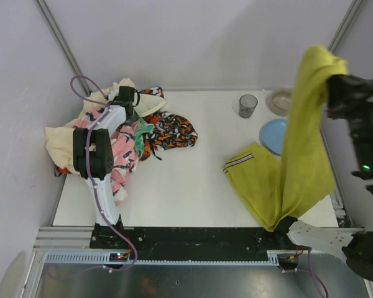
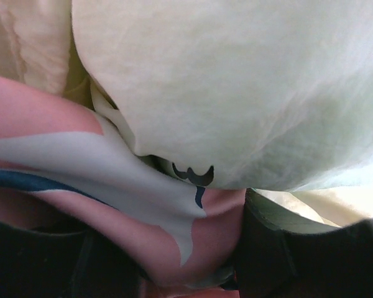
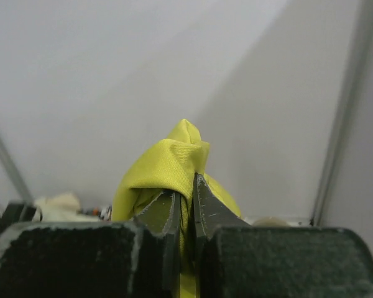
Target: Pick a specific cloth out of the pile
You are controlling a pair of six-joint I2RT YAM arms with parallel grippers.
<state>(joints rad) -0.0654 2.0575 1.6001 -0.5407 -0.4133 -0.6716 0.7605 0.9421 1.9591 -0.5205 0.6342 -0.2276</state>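
Note:
The cloth, mustard yellow-green, hangs from my right gripper, raised high at the far right. Its lower part lies on the table with the striped hem band to the left. In the right wrist view my gripper is shut on a fold of the cloth. The pile sits at the far left: cream, pink, orange-black and mint pieces. My left gripper is down in it. In the left wrist view that gripper holds a wad of pink cloth under cream cloth.
A grey cup, a beige bowl and a blue plate stand at the back right, partly behind the hanging cloth. Grey walls and metal frame posts enclose the white table.

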